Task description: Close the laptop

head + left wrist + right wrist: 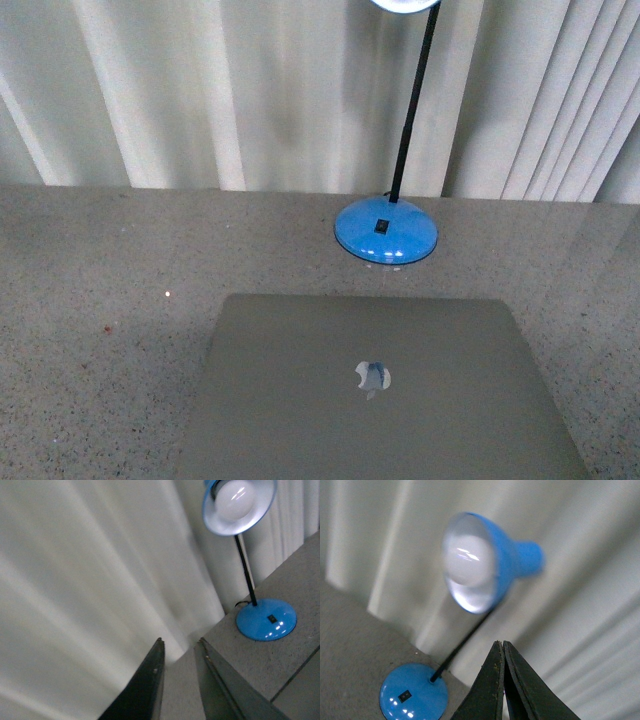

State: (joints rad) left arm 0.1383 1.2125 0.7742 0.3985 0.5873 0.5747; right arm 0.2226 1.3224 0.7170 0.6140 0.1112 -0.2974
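Silver-grey flat metal laptop [400, 420] looks closed, clear of both jaws; left gripper [180, 642] gapes slightly, right gripper [502, 644] pinches together, empty; next, just withdraw.

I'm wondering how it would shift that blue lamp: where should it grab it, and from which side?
Probably the thin black stem, low near the base, coming in level from the robot's side above the laptop. The stem stands nearly upright and is slim; the domed base and shade look too wide.

The laptop [380, 400] lies on the table [100, 280], lamp [386, 230] behind it.
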